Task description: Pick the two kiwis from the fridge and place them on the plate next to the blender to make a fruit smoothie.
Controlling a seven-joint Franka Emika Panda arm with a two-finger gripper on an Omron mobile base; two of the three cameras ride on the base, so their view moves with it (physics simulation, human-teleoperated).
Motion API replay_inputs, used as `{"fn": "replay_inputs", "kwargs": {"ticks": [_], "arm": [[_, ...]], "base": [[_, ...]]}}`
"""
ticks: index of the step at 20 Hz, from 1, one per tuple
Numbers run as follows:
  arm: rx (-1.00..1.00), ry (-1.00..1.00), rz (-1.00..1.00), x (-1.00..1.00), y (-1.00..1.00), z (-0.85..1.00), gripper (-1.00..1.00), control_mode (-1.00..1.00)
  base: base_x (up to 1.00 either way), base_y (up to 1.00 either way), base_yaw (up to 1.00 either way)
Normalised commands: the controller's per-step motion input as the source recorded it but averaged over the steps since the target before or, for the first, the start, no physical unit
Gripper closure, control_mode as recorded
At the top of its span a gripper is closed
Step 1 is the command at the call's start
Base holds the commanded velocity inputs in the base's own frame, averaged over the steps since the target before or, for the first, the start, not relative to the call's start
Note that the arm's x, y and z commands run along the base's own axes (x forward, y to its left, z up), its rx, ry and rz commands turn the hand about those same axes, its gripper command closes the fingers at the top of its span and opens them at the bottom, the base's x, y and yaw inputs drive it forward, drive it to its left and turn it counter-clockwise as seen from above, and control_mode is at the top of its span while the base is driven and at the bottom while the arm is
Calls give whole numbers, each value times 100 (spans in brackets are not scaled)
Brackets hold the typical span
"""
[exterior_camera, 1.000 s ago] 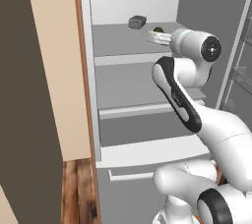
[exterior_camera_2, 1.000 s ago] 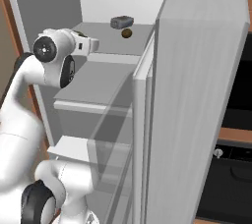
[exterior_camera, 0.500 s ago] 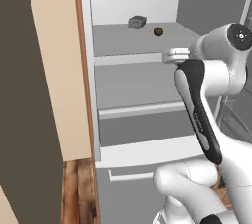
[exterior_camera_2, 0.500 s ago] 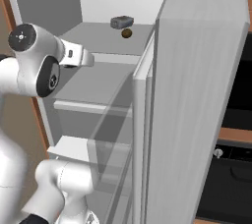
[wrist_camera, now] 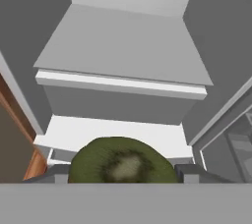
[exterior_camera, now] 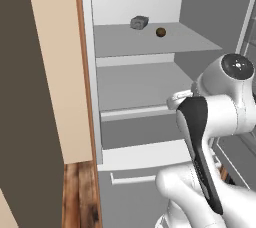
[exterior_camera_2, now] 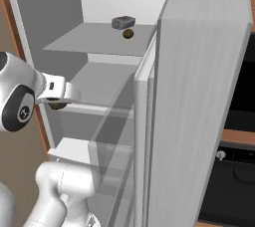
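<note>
Hand view: tool (wrist_camera: 120, 173) is pinching 1 kiwi (wrist_camera: 121, 161), olive-green with a pale end facing the camera, seated between the 2 finger tips (wrist_camera: 189, 173) at the 6 o'clock edge of the frame. The fruit hides whatever lies directly beyond it, and its lower half is cut off. From the right base view the tool (exterior_camera_2: 59, 102) sits at the front edge of the fridge's (exterior_camera_2: 199, 71) middle shelf, with a dark sliver of the held fruit under the hand. Second kiwi (exterior_camera: 161, 32) rests on the top shelf, at about 11 o'clock from the arm's wrist in the left base view, just beside a grey angular lump (exterior_camera: 139, 22) that lies at its 10 o'clock, apart from it. It is round enough that no long axis can be made out. Judgement: with 1 fruit in hand, the coming move should be a carry out past the open door; plate and blender positions cannot be told.
</note>
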Motion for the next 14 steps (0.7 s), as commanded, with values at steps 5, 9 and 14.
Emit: {"fn": "replay_inputs", "kwargs": {"ticks": [5,9,14], "arm": [[0,-1,0,-10,3,-7,100,-100],[0,0,0,-46,2,0,100,-100],[4,8,2,-36,0,0,100,-100]], "base": [[0,0,0],[0,0,0],[0,0,0]]}}
